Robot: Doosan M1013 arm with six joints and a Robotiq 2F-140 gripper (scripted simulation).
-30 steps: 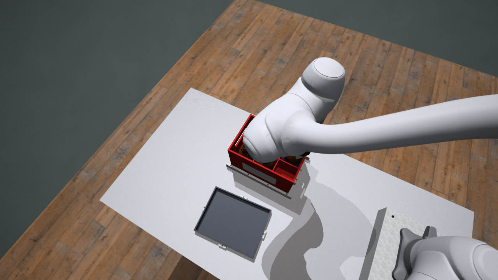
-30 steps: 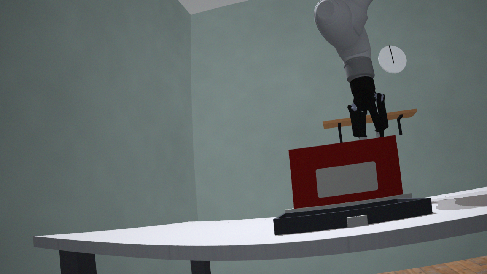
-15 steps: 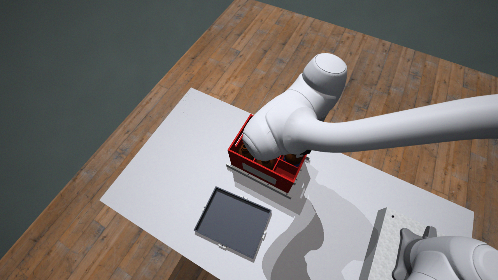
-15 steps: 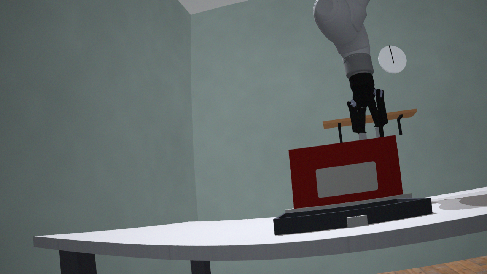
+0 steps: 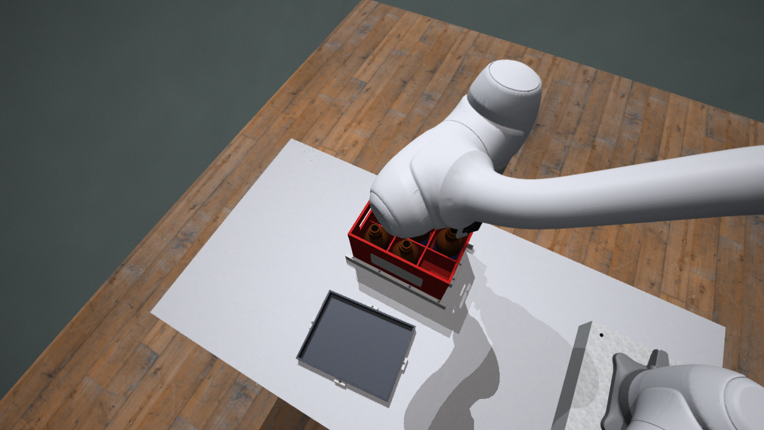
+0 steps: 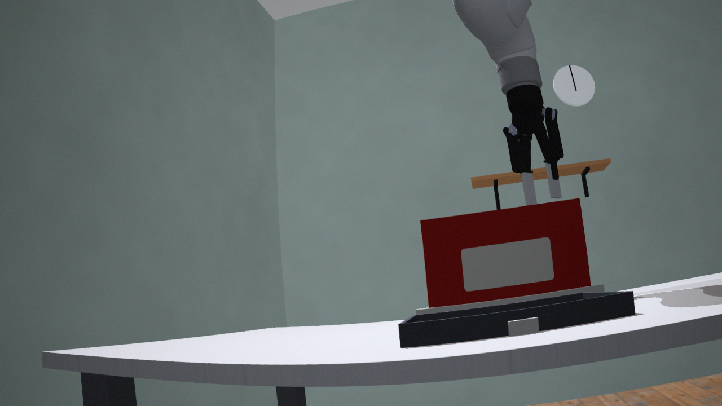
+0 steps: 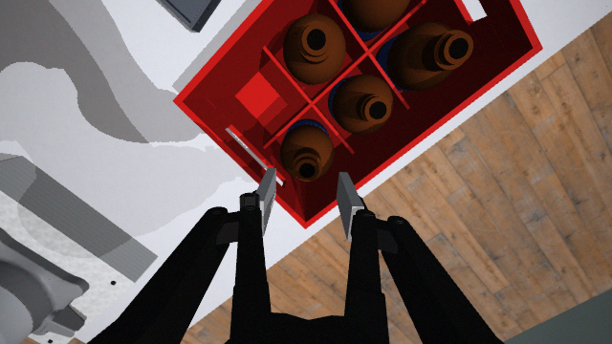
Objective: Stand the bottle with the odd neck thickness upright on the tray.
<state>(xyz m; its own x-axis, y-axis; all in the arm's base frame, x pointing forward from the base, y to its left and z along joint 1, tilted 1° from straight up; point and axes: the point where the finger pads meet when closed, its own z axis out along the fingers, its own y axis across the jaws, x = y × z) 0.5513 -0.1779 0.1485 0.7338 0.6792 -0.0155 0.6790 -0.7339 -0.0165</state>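
Note:
My gripper (image 6: 543, 199) (image 7: 306, 183) is open and empty. Its fingertips are just above the red crate (image 5: 359, 251) (image 6: 439, 272) (image 7: 220, 53), either side of the line over a brown corner bottle (image 5: 448, 243) (image 7: 306, 148). The crate holds several brown bottles upright. The back row also has a middle bottle (image 7: 365, 105) and a far bottle (image 7: 416, 57). The front row has a middle bottle (image 5: 407, 251) (image 7: 313, 50) and an end bottle (image 5: 375, 236) (image 7: 378, 10); its other end compartment is empty. The dark tray (image 5: 355, 342) (image 6: 454, 328) is empty. Neck widths cannot be judged.
A grey strip (image 5: 395, 281) runs along the crate's foot. Small light brackets (image 5: 339, 382) (image 6: 523, 326) sit against the tray. The arm's base (image 5: 678, 398) stands on a pale plate (image 5: 592, 368). A wooden shelf (image 6: 484, 180) and a clock (image 6: 573, 85) are behind.

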